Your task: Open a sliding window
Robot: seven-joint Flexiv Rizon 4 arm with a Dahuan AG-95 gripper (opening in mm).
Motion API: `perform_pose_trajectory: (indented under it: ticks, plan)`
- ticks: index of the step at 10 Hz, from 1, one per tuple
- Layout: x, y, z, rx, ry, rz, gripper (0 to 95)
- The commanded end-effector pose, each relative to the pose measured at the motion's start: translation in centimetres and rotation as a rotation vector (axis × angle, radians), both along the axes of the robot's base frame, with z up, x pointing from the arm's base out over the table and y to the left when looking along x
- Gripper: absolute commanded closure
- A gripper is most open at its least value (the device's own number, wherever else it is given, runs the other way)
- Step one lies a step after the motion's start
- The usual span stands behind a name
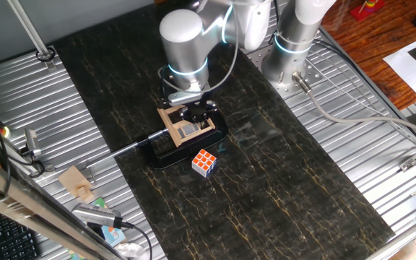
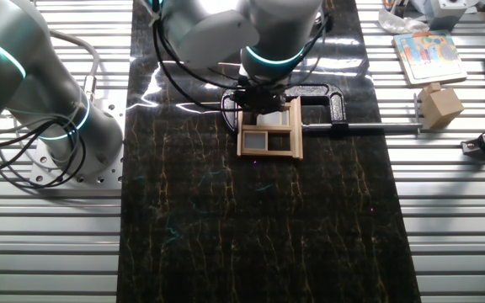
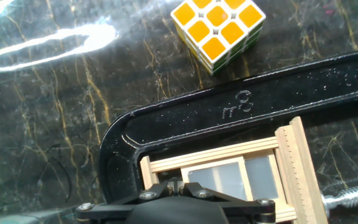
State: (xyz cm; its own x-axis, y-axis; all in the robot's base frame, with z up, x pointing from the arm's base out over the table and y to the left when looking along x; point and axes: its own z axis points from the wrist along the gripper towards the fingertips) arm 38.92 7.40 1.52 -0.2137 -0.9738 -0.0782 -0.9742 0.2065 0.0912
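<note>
I have the hand (image 1: pixel 196 114) down right on the small square light-tan wooden sliding window with grey panes (image 1: pixel 185 127) — its black body covers the frame's near edge in the hand view. Fingers are hidden there, so I cannot tell how far apart they are or whether they grip anything. The window (image 3: pixel 229 177) sits directly under the hand, held in a glossy black C-shaped metal clamp (image 3: pixel 229 109) on the dark marbled table (image 1: pixel 266 188). Clamp's silver screw rod (image 2: pixel 369 128) sticks out to one side. Just beyond the clamp from the hand — a multicoloured Rubik's cube (image 3: pixel 219 26), orange face up, apart from it.
</note>
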Motion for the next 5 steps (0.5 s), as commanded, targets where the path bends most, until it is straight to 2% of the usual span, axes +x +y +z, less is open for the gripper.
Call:
perform_pose_trajectory:
  ticks: [1,5]
  plan:
    - [0.00,-0.13,-0.07,-0.002,-0.008,-0.003,95.0]
    - [0.24,-0.05,0.00,-0.013,-0.023,0.002,95.0]
